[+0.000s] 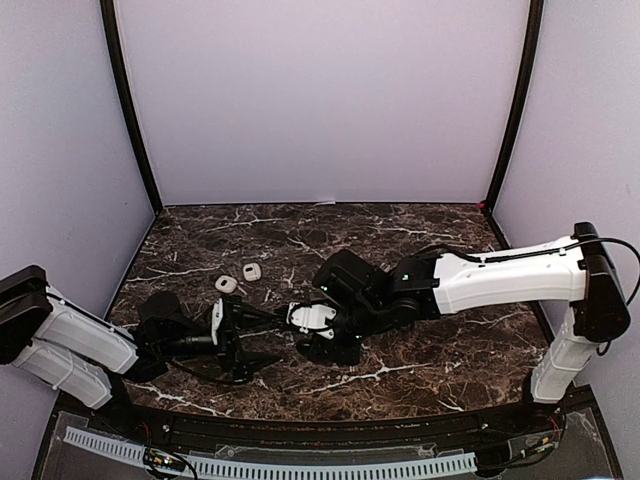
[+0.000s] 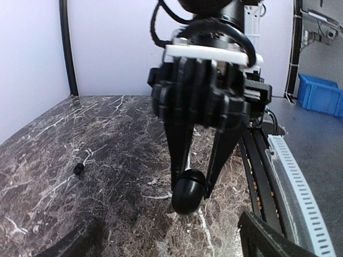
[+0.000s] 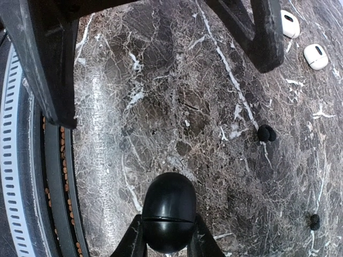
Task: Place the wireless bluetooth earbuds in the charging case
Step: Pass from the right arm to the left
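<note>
The right gripper pinches a black charging case between narrowly set fingers, near the middle of the near edge of the marble table. The case's lid looks shut, though the seam is hard to read. The left gripper is spread wide and holds nothing, facing the case. A white earbud and a second white earbud lie side by side toward the left edge. A black earbud and another black earbud lie apart from each other, farther from the near edge than the case.
</note>
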Robot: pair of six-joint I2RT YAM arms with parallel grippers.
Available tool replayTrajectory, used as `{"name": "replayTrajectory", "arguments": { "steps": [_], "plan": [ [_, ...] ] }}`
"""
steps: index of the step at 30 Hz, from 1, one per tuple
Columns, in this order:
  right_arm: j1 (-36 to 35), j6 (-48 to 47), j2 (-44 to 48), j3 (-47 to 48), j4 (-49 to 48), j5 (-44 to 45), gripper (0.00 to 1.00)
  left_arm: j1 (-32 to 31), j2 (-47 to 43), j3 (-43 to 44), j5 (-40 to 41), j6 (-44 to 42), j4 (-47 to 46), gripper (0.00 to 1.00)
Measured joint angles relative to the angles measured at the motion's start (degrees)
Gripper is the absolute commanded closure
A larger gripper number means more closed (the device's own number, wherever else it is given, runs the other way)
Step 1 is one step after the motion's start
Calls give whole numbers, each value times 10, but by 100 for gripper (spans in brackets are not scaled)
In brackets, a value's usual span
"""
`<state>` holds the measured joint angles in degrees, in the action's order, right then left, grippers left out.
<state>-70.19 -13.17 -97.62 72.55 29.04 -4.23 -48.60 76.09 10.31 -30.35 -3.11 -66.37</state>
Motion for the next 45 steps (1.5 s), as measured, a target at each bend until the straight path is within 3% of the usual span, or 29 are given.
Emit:
{"name": "replayTrajectory", "arguments": {
  "steps": [10,23,33,35,40,43,45],
  "plan": [
    [-26,-27,-29,50,0,3,86,0,116,-9,-112,-36,-97,25],
    [-33,-34,-54,64,-3,11,85,0,119,-14,-111,-45,-137,53],
    [-33,-33,-54,64,-17,11,85,0,121,-7,-90,-48,-126,55],
    [-33,-33,-54,64,-21,11,85,0,123,-3,-87,-48,-122,59],
    [-33,-33,-54,64,-22,11,83,0,124,-2,-77,-49,-115,77],
    [-33,-33,-54,64,-20,11,78,0,124,-2,-77,-53,-113,82],
    [-33,-32,-53,61,-23,15,69,0,124,-2,-78,-54,-112,83]
  ]
}}
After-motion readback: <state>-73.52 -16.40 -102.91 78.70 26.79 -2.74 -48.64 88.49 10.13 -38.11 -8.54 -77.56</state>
